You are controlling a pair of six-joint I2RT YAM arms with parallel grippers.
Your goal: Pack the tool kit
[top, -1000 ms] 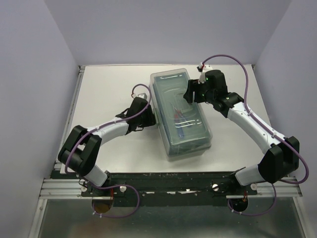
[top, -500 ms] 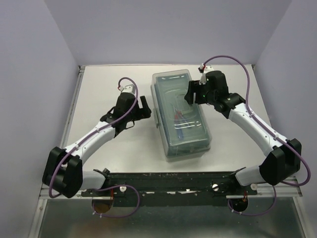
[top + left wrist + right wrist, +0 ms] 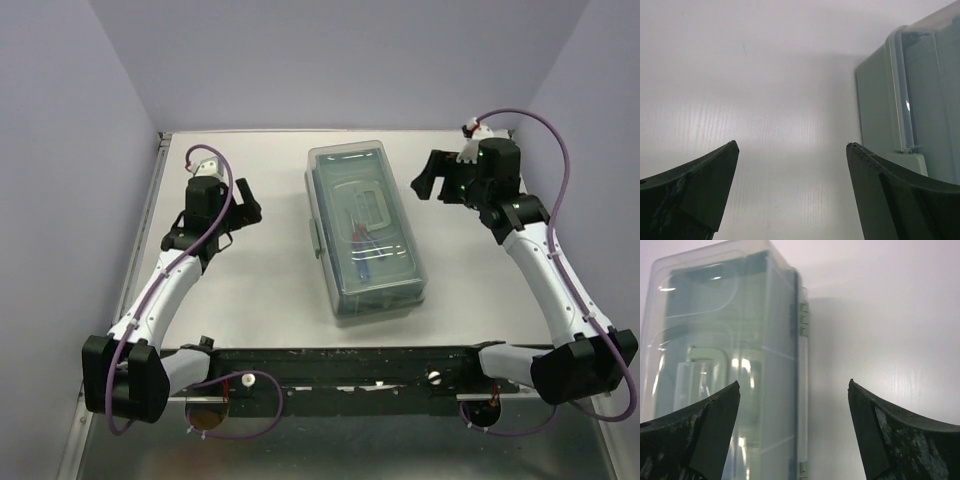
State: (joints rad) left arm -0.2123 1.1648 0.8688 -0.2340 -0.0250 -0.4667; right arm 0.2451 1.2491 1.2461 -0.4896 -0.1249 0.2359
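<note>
On the left, my left pincer (image 3: 243, 203) hangs over the white table (image 3: 262, 300) with its jaws spread wide and nothing between them. Its wrist camera shows only bare tabletop in the gap, with the sage-green wall of the tool kit (image 3: 365, 235) off to the right, apart from me. The tool kit lies in the middle of the table, between my two arms, lengthwise and slightly skewed. Its translucent lid (image 3: 345, 170) is down (through it I can make out red and blue tool handles (image 3: 362, 248), though not which tools they are). On the right, my right pincer (image 3: 428, 182) is likewise gaping and empty, near the kit's far right corner but not touching it.
</note>
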